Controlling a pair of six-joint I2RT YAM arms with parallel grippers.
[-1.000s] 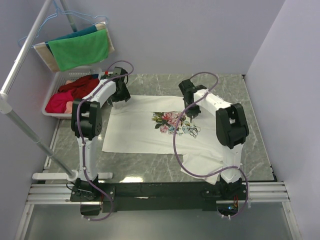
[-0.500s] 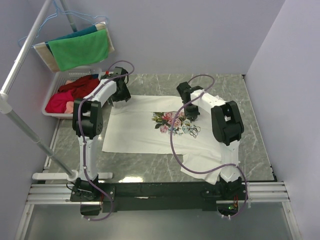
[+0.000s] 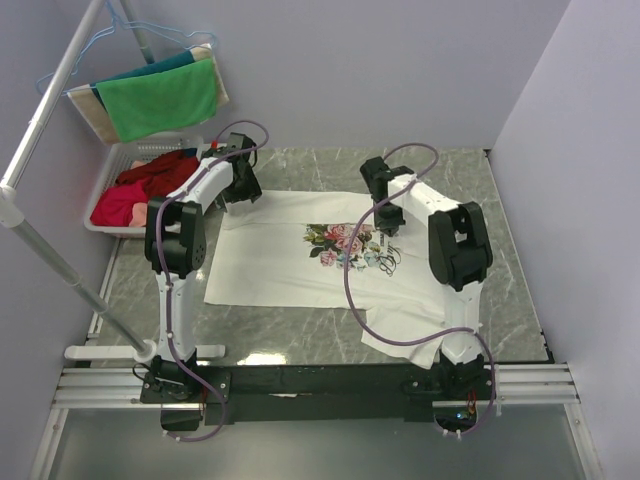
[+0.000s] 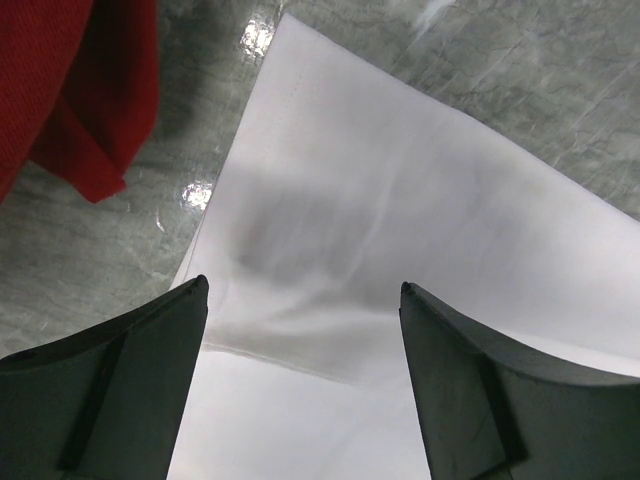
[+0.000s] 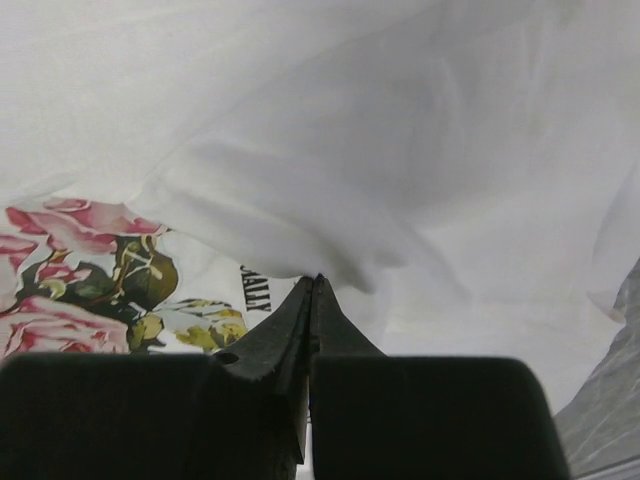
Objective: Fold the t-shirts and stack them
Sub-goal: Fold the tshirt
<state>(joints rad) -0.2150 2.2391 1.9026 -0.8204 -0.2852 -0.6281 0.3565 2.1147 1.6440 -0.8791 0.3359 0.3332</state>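
Right hand (image 5: 312, 284) newly tight on t-shirt (image 5: 380, 150)

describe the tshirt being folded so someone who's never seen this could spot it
Start at the grey marble table. Spread across its middle lies the t-shirt. It alone is white with a pink rose print, unlike the red clothes and green cloth at far left.

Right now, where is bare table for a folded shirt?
Free: the marble strip between the t-shirt and the back wall; the near strip between its hem and the rail. Crowded: the shirt-covered centre and the basket corner.
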